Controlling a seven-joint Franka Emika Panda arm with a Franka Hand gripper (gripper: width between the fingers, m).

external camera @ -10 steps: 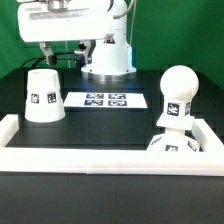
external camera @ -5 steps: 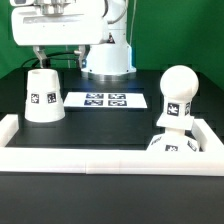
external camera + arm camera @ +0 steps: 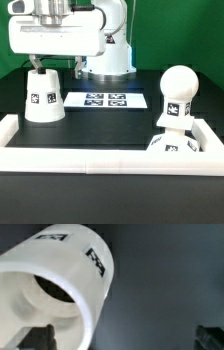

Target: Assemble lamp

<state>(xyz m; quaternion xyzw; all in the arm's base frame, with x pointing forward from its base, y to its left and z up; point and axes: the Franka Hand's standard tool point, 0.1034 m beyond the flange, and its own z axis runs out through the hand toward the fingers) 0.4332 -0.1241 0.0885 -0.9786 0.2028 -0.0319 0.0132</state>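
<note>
Fingers [image 3: 120,336] spread wide apart, gripping nothing: in the wrist view one dark fingertip [image 3: 38,336] just beside the shade's rim, the other at the far edge of the frame, part of the shade and bare dark table [image 3: 165,291] between them. Poised directly above the shade [image 3: 43,94] in the exterior view, tips [image 3: 57,62] low near its narrow top, contact impossible to judge from there. Mostly hidden in that view by the big white gripper housing [image 3: 55,35].

From the wrist view only: the shade [image 3: 60,297] seen close, its hollow opening a dark oval, two black-white tags along its outer wall. From the exterior view only: everything else. Shade standing upright on its wide end, two tags facing the camera. Marker board [image 3: 105,100] lying flat just beside the shade, toward the exterior view's right. Bulb [image 3: 177,95] well apart from the shade, further to the exterior view's right, upright with ball on top, a tag on its stem. Base block [image 3: 176,146] directly under the bulb, touching it, tags on its front face. White border rail [image 3: 100,160] running along the front of the table, nearer the camera than the shade. Robot's white pedestal [image 3: 108,55] behind the marker board.
</note>
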